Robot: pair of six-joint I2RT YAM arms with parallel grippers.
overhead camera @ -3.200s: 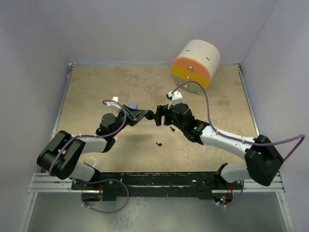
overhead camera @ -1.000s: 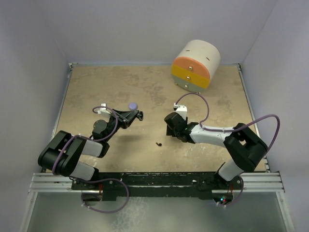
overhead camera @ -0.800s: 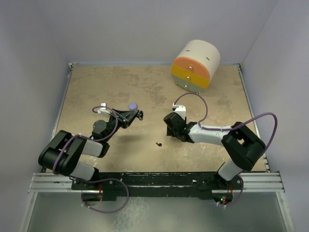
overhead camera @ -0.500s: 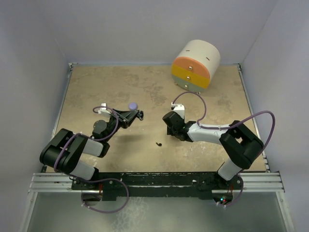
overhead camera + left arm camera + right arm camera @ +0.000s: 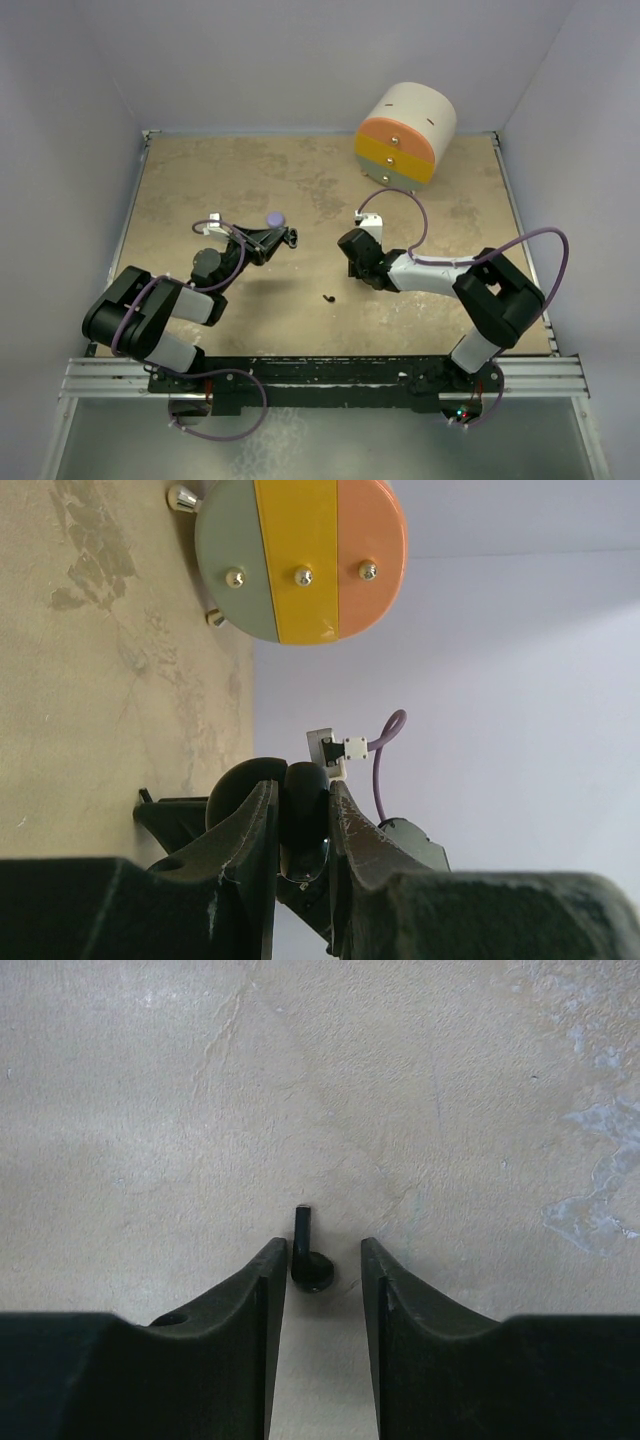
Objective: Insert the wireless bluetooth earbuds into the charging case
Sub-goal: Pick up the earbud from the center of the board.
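My left gripper [image 5: 287,238] is held level above the table, shut on a small rounded black charging case [image 5: 304,810], which sits between its fingers in the left wrist view. My right gripper [image 5: 322,1255] points down at the table, open. A tiny black stemmed earbud [image 5: 309,1260] lies on the table between its fingers, close to the left one. In the top view this gripper [image 5: 357,266] hides that earbud. A second black earbud [image 5: 328,297] lies on the table nearer the front, between the arms.
A small lavender round piece [image 5: 274,218] lies just behind the left gripper. A round drawer unit [image 5: 402,135] with orange, yellow and grey-green fronts stands at the back right and also shows in the left wrist view [image 5: 300,555]. Walls surround the table.
Since 3.2 s ago the grippers have parted: the left drew back left with the case, and the right dropped to the table over an earbud. In the last second the right arm only shifted slightly.
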